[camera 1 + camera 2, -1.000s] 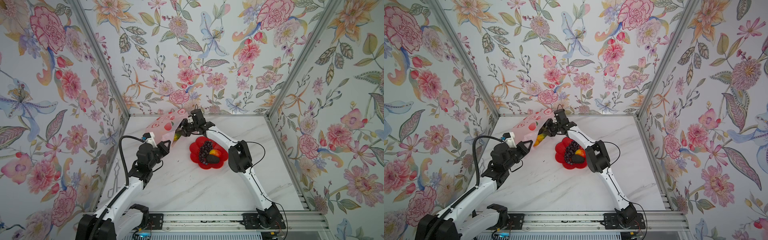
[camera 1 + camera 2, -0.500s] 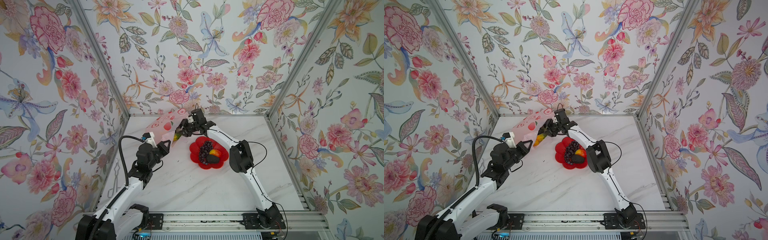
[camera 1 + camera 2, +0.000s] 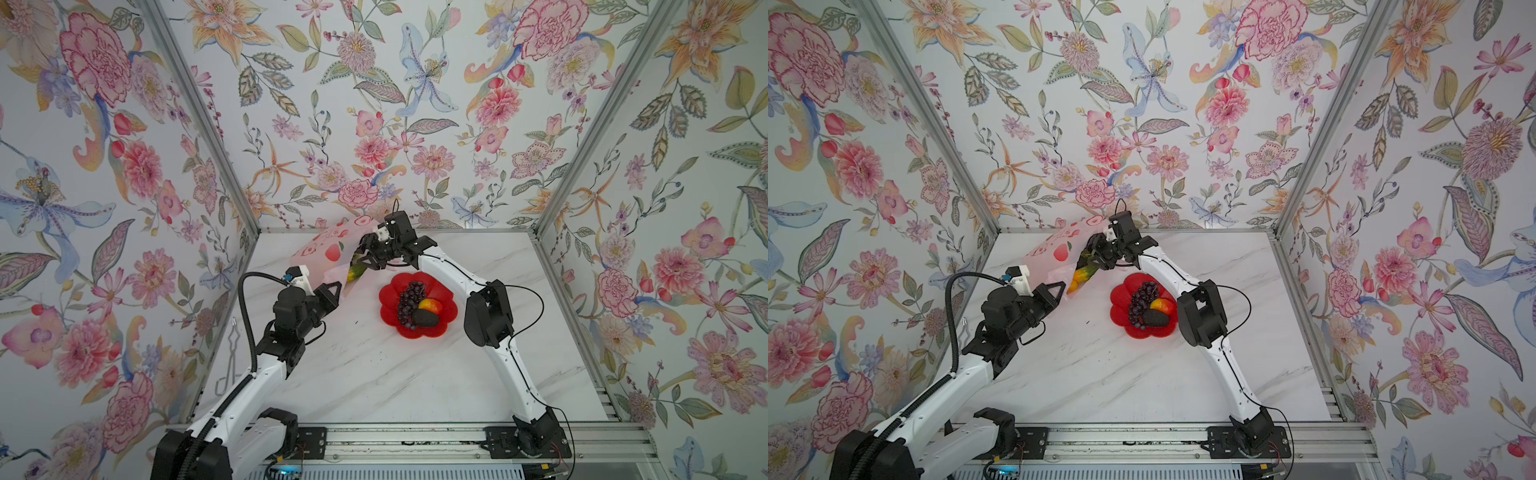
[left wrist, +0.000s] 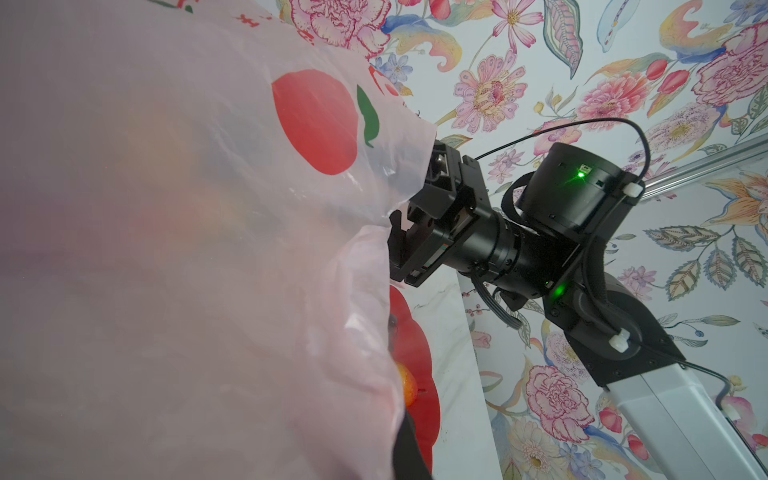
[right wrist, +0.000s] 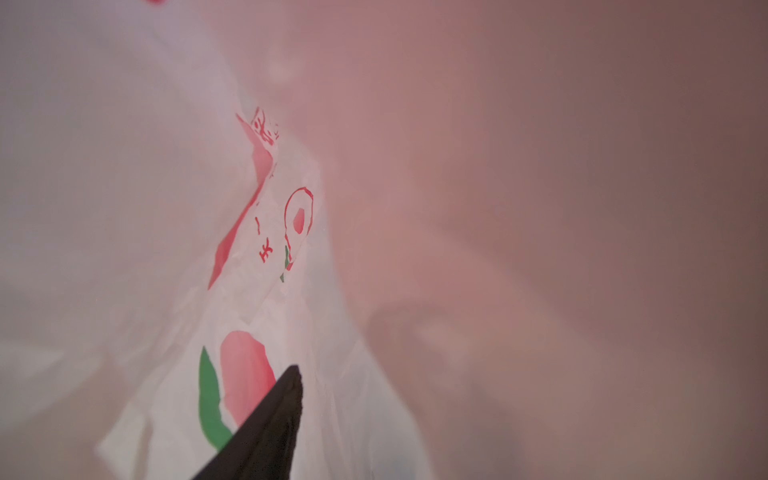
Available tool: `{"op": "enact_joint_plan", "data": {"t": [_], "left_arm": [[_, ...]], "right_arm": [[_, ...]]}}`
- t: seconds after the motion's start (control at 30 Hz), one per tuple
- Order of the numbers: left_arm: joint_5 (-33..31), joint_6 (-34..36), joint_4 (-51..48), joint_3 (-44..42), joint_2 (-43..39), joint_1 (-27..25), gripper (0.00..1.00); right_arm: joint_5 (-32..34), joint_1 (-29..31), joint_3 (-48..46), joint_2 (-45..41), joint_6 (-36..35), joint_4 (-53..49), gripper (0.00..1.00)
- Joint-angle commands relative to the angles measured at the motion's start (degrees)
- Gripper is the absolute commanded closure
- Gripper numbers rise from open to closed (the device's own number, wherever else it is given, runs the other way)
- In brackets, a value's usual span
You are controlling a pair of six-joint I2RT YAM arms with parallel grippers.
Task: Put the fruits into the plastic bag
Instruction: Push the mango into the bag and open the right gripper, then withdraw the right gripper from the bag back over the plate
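The pale pink plastic bag stands at the back left, its film filling the right wrist view and about half of the left one. My left gripper is shut on the bag's near edge. My right gripper is in the bag's mouth with its jaws apart. Only one of its fingers shows in the wrist view, and no fruit lies beside it. A green-yellow oblong fruit and an orange one lie just inside the mouth, below the fingertips.
The red flower-shaped dish, right of the bag, holds a grape bunch, a red-orange mango and a dark avocado piece. Metal tongs lie by the left wall. Walls close three sides.
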Motion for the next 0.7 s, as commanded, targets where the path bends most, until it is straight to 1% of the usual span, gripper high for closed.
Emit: {"op": "enact_joint_plan", "data": {"t": [0.0,0.13,0.3,0.5,0.67], "left_arm": [[-0.8,0.3,-1.5,0.5,-1.0,0.0,1.00],[-1.1,0.2,-1.9,0.7,-1.7,0.1,1.00],[-0.9,0.1,-2.2,0.7,-2.3,0.7,1.00],[-0.2,0.2,-2.0,0.5,-2.6,1.3,1.00],[0.9,0.5,-1.8,0.5,-2.3,2.0,1.00]], "right_arm": [[0.1,-0.2,-1.6,-6.1,-4.6,-3.7,0.41],[0.5,-0.6,-3.0,-9.8,-9.4,-8.5,0.41],[2.8,-1.5,-6.3,-16.3,-17.2,-16.2,0.41],[7.5,-2.0,-13.6,-25.3,-24.3,-21.9,0.39],[12.4,-2.6,-22.6,-34.2,-27.3,-23.8,0.38]]}}
